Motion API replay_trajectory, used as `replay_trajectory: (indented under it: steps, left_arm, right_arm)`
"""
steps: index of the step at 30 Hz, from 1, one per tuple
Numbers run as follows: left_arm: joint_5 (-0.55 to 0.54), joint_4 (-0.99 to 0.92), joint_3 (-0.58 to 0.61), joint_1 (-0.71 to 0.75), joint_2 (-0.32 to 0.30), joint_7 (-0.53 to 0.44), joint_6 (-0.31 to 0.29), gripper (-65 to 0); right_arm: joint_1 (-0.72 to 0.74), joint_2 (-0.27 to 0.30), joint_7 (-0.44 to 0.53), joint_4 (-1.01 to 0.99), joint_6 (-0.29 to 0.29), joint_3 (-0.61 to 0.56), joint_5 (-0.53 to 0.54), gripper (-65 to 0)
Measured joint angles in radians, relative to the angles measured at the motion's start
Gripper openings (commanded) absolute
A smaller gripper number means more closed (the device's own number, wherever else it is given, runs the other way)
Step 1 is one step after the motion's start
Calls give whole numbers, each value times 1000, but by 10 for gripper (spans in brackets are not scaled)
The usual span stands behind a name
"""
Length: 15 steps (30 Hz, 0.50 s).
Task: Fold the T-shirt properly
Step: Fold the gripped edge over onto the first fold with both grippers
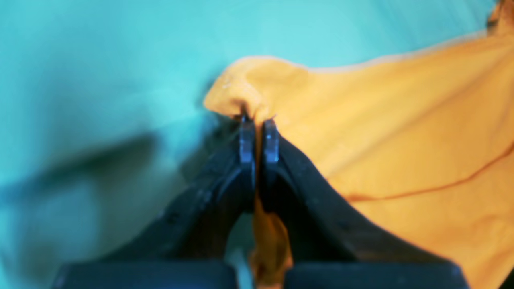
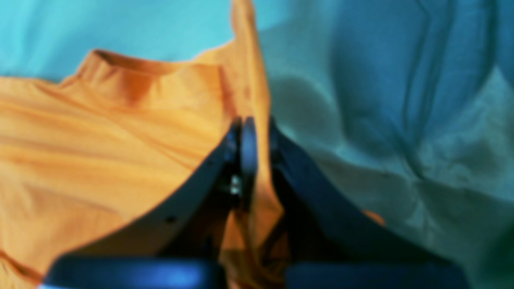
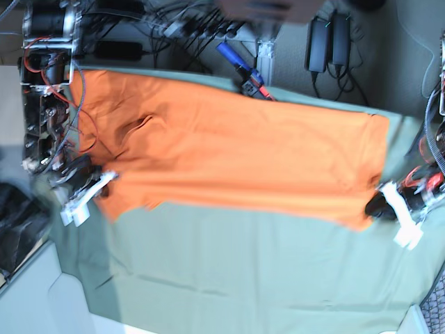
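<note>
Both wrist views blurred; T-shirt (image 1: 401, 140) cut off at frame edges.

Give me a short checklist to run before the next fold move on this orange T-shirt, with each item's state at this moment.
1. Left gripper shut on the T-shirt edge: ok.
2. Right gripper shut on shirt fabric: ok, orange cloth runs between the jaws.
3. Both grips at opposite ends of the shirt, base view: ok.
4. Shirt spread flat on the green cloth: not ok, wrinkles near the collar end.
5. How many layers each grip pinches: cannot tell, wrist views blurred.
</note>
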Motion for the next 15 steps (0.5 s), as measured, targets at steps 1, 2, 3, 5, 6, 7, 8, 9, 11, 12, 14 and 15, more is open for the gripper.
replay_trajectory:
  steps: [1, 2, 3, 5, 6, 7, 8, 9, 11, 12, 14, 15]
  left_arm:
    - [1, 34, -2, 21, -7, 2, 0, -650]
    - [-1, 68, -4, 40, -14, 1, 0, -650]
    - [0, 99, -5, 57, -22, 1, 1, -650]
    - [3, 145, -9, 86, -31, -2, 0, -650]
    - [6, 156, -11, 99, -33, -2, 0, -650]
    - [10, 162, -14, 108, -32, -1, 0, -650]
    - [11, 164, -21, 119, -32, 0, 0, -650]
    - [13, 164, -25, 126, -32, 1, 0, -650]
    - [10, 164, -40, 138, -32, 1, 0, -650]
    - [11, 164, -47, 143, -32, 1, 0, -650]
    - [8, 165, -56, 154, -32, 0, 0, -650]
    - [8, 165, -58, 160, -32, 2, 0, -650]
  right_arm:
    - [-13, 2, 1, 15, 0, 8, 2, -650]
    - [-27, 4, 1, 30, 0, 19, 2, -650]
    - [-43, 6, 0, 44, 0, 32, 4, -650]
    - [-80, 11, 2, 73, 0, 68, 7, -650]
    - [-98, 13, 0, 87, 0, 88, 11, -650]
    - [-118, 15, -2, 98, 1, 112, 12, -650]
    - [-135, 16, -3, 109, 1, 134, 24, -650]
    - [-152, 16, -5, 120, 1, 158, 35, -650]
    - [-187, 16, -5, 139, 1, 196, 55, -650]
    - [-206, 15, -4, 146, 1, 212, 66, -650]
    - [-240, 15, -5, 158, 1, 238, 71, -650]
    - [-257, 15, -5, 165, 1, 247, 70, -650]
